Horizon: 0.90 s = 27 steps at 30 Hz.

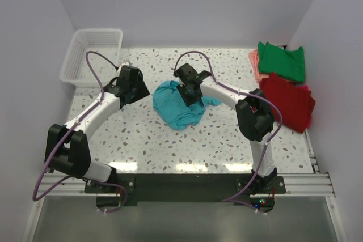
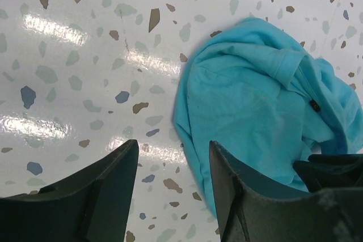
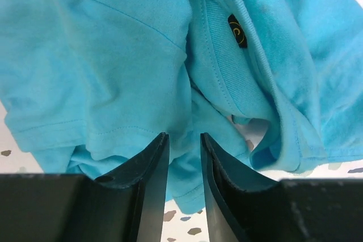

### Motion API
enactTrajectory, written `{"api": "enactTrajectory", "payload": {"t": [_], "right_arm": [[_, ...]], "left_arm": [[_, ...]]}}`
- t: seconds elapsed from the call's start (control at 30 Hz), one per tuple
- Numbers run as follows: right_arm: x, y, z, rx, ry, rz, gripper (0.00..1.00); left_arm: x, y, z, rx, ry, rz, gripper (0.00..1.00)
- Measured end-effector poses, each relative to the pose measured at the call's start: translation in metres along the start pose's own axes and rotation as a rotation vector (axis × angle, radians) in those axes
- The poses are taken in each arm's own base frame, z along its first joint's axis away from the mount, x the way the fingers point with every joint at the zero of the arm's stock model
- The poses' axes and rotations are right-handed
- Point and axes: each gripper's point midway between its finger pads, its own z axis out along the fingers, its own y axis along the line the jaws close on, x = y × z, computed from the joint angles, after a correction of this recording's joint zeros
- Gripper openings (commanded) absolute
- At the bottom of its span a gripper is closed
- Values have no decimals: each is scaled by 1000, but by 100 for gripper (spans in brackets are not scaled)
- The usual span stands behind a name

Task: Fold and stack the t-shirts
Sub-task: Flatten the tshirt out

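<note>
The right gripper [image 3: 184, 135] stands nearly closed over the turquoise shirt [image 3: 102, 55] (grip unclear), the left gripper [image 2: 173, 144] gaping empty. Pinching several layers could lift a wad.

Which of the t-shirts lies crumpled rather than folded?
The turquoise t-shirt, bunched mid-table beneath the right claw; the red, green and pink ones lie flat at the right edge.

The turquoise t-shirt [image 3: 113, 55] bears a small black neck label [image 3: 237, 30] with a yellowish curved mark, perhaps a letter "c". No other writing is legible.
</note>
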Motion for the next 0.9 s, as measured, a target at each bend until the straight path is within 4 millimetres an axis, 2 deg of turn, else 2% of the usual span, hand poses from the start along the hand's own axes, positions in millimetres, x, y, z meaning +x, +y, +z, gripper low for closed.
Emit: {"api": "enactTrajectory", "payload": {"t": [0.07,0.13,0.27,0.33,0.43,0.7,0.9], "right_arm": [[-3,0,-3,-2,-10,6,27],[-5,1,-5,-8,-19,9,26],[-4,7,-6,-37,-13,14,30],[-4,10,-6,-54,-12,17,36],[-3,11,-6,-59,-10,23,39],[-2,15,-6,-77,-6,33,26],[-2,16,-6,-85,-3,42,28]], "left_arm": [[0,0,0,3,1,5,57],[0,0,0,6,5,11,57],[1,-1,0,11,6,15,57],[0,-1,0,12,6,16,57],[0,-2,0,15,5,15,57],[-1,0,0,14,5,24,57],[-2,2,0,13,5,31,57]]}}
